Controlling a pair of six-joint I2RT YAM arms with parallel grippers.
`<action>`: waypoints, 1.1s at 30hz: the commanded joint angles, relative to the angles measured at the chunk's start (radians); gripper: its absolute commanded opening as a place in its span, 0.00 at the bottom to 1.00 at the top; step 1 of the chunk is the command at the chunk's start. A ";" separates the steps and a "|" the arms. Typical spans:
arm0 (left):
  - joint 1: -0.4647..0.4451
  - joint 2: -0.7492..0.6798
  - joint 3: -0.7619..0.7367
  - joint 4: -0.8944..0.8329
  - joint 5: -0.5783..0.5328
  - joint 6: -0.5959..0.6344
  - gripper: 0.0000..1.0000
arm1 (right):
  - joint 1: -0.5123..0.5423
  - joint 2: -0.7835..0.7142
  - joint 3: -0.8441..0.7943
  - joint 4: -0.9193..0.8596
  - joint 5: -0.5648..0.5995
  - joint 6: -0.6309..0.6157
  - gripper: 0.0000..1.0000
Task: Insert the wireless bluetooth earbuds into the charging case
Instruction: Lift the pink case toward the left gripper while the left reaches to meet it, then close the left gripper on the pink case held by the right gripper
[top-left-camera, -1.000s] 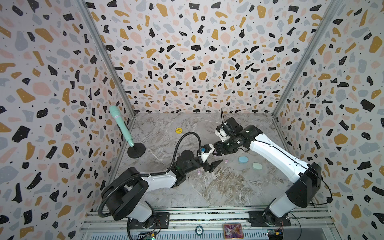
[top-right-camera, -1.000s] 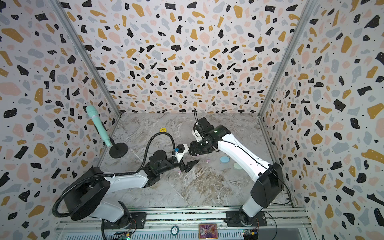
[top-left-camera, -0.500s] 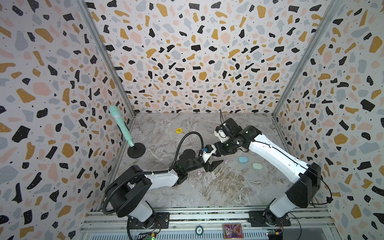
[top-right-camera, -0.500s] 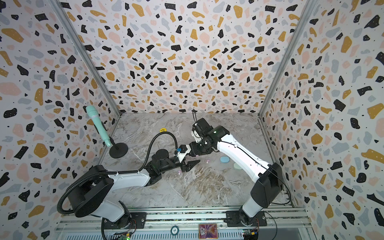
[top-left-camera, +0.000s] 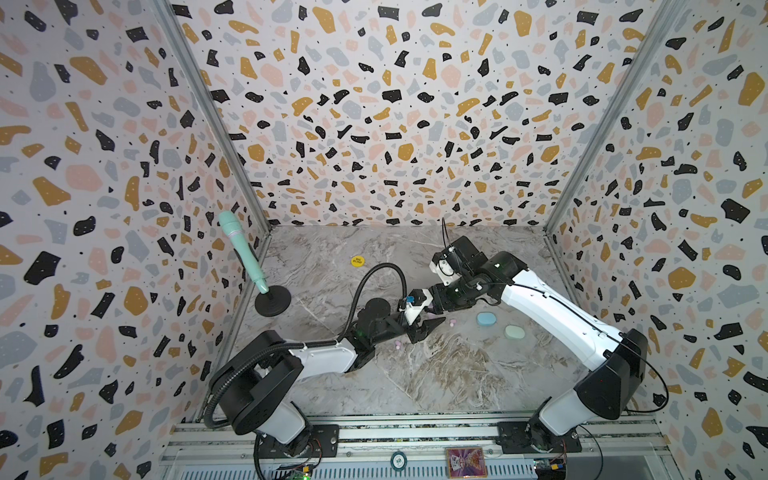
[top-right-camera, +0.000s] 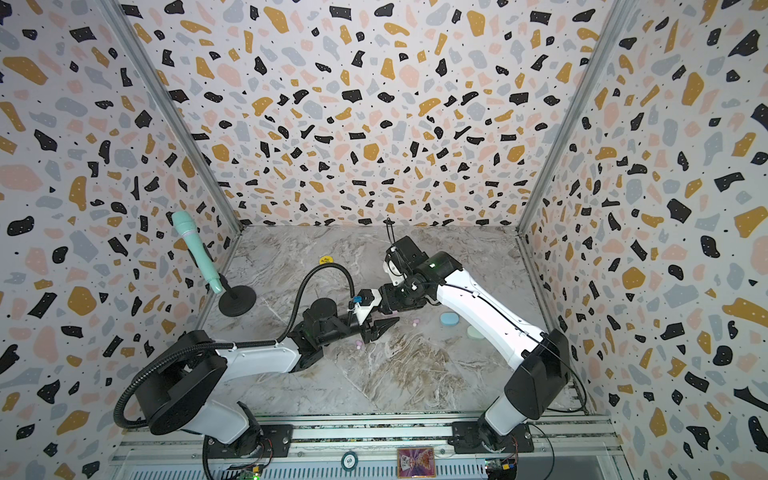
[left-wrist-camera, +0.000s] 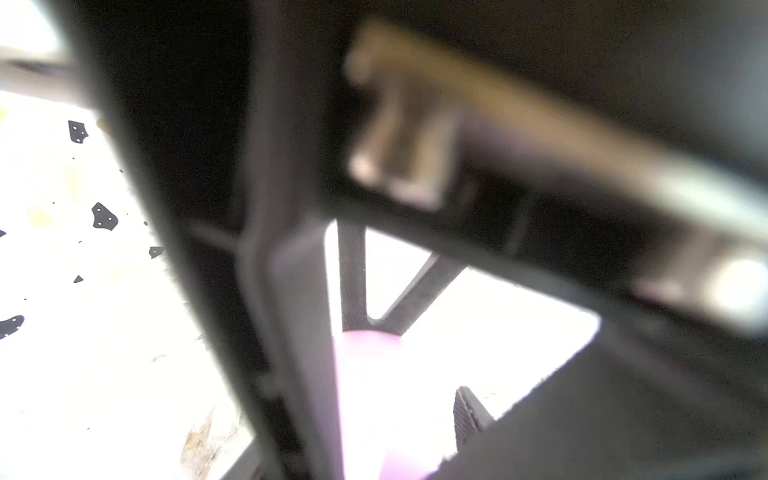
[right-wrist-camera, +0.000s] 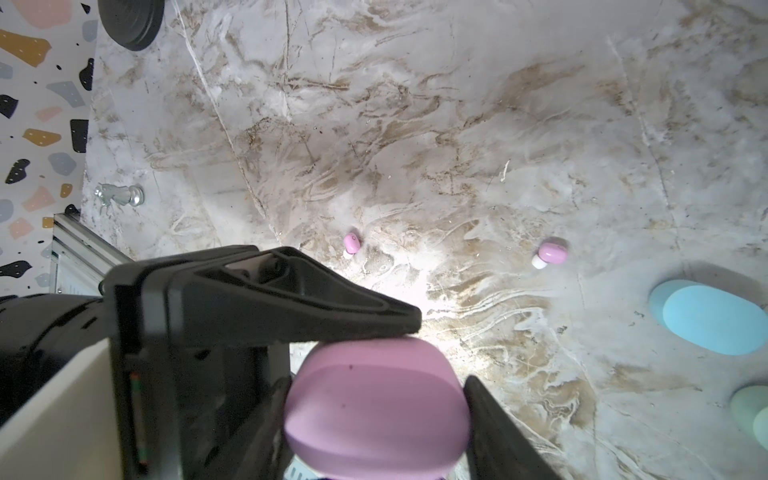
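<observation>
My right gripper is shut on a pink oval charging case, which it holds above the table with a finger on each side. My left gripper has reached in from the left. One of its fingers lies along the case's far edge, and the other is hidden behind the case. In the left wrist view the pink case sits blurred between the fingers. Two pink earbuds with white tips lie loose on the marble below, and both top views show them.
A blue case and a pale green case lie shut to the right of the grippers. A yellow disc lies at the back. A teal microphone on a black stand is by the left wall. A small silver figure lies near the front left.
My left gripper has barely moved, and its fingers have drawn closer together. The right arm has held still with the case.
</observation>
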 joint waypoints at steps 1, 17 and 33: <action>-0.005 -0.020 0.007 0.052 0.034 0.011 0.55 | 0.005 -0.046 0.022 0.026 -0.009 0.008 0.45; -0.004 -0.034 0.006 0.044 0.054 0.019 0.44 | 0.004 -0.050 0.022 0.032 -0.021 0.008 0.45; -0.004 -0.052 0.007 0.011 0.061 0.033 0.34 | -0.033 -0.068 -0.010 0.072 -0.100 0.014 0.46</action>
